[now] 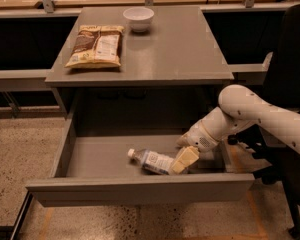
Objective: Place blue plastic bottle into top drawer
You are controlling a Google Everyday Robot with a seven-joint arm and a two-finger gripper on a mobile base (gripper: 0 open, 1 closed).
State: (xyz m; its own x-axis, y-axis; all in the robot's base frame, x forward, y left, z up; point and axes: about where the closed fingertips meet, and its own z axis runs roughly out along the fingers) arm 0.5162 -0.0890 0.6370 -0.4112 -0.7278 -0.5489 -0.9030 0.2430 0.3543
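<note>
The blue plastic bottle is a small clear bottle with a white cap and a pale label. It lies on its side low in the open top drawer, cap pointing left. My gripper reaches into the drawer from the right and is open at the bottle's base end, with one cream finger across it. The white arm comes in from the right edge of the camera view.
The grey desk above the drawer carries a snack bag at the left and a white bowl at the back. A black chair stands close on the right, behind the arm.
</note>
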